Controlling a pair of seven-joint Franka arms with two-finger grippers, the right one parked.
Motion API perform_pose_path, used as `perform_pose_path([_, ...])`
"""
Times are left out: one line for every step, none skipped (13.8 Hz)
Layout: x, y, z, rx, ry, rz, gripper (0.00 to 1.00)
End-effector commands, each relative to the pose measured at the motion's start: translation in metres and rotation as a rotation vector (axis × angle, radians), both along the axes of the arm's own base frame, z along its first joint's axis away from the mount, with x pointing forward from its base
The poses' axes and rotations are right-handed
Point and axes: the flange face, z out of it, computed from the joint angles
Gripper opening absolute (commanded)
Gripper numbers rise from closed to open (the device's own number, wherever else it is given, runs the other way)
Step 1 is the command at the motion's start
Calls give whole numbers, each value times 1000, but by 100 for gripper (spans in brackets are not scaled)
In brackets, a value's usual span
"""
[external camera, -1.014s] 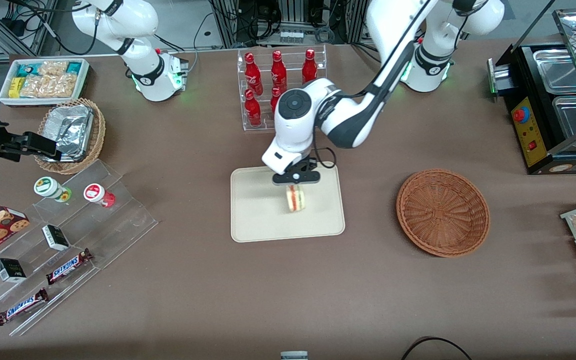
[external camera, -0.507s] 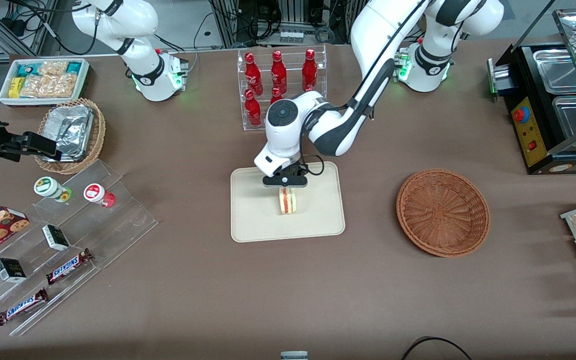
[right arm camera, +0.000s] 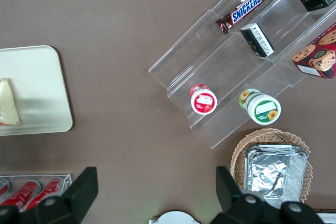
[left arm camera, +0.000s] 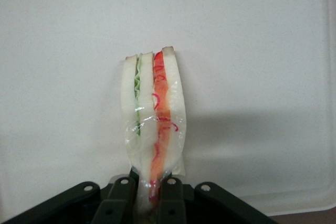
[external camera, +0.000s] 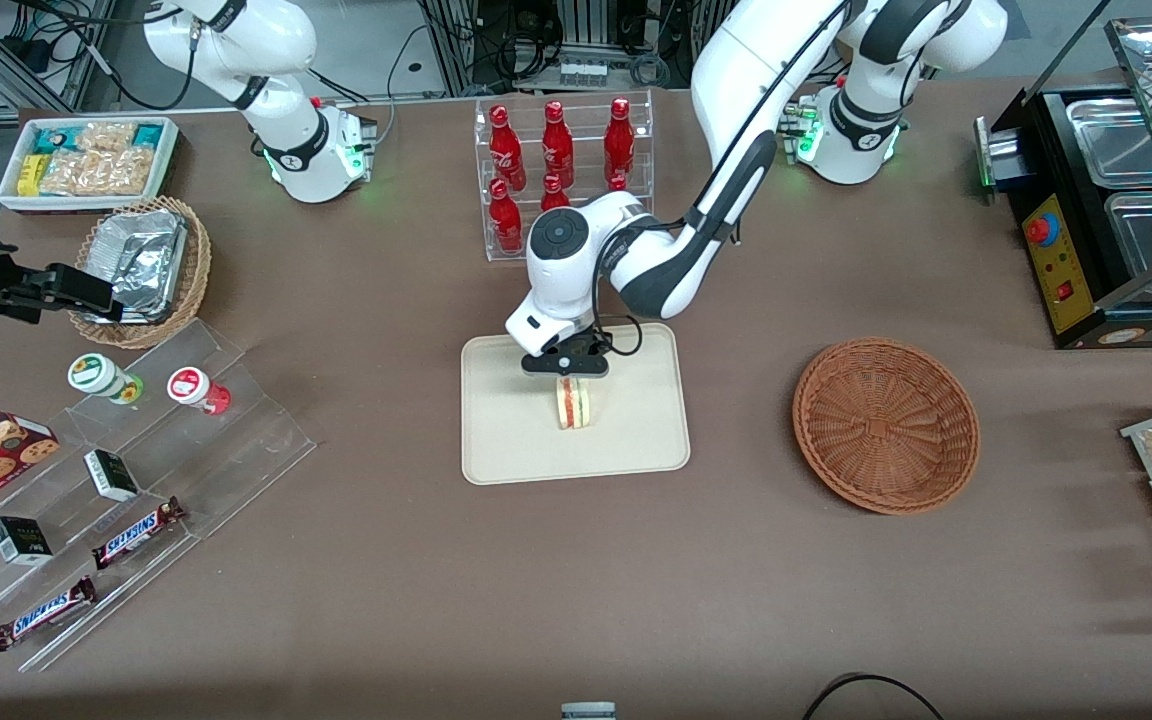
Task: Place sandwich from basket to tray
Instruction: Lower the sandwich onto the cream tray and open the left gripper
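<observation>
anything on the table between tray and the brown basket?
No. In the front view, only bare brown tabletop separates the tray and basket; the gripper holds the sandwich over the tray.

a wide surface (external camera: 356,580) fills nearly all of the front view. it is matte brown and plain, and the light on it is even, with only soft shadows. at its edge farthest from the front camera there is a pale grey floor (external camera: 391,40), metal frame bars (external camera: 586,25) and loose black cables (external camera: 66,70). toward the working arm's end stands a black cabinet (external camera: 1061,270) with steel pans. a black cable (external camera: 866,688) curves at the nearest edge.
</observation>
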Motion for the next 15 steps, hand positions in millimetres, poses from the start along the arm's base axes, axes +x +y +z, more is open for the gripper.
perform_pose_path([3, -8, 2, -4, -25, -6, 100])
perform_pose_path([7, -10, 11, -18, -35, 10, 100])
perform_pose_path([9, -13, 20, -31, -41, 15, 100])
perform_pose_path([10, -12, 24, -32, -42, 20, 100])
perform_pose_path([15, -10, 36, -44, -52, 28, 100])
perform_pose_path([15, -10, 49, -50, -58, 32, 100])
perform_pose_path([16, -6, 65, -44, -59, 41, 100])
perform_pose_path([15, -4, 78, -35, -57, 43, 100])
perform_pose_path([15, 0, 95, -27, -56, 50, 100])
perform_pose_path([15, 5, 113, -18, -52, 58, 100])
perform_pose_path([20, 15, 128, -19, -38, 84, 100])
perform_pose_path([27, 28, 150, -29, -21, 116, 100])
perform_pose_path([29, 40, 174, -28, -15, 135, 100])
perform_pose_path([35, 57, 194, -19, -3, 156, 100])
perform_pose_path([42, 78, 215, -11, 8, 187, 100])
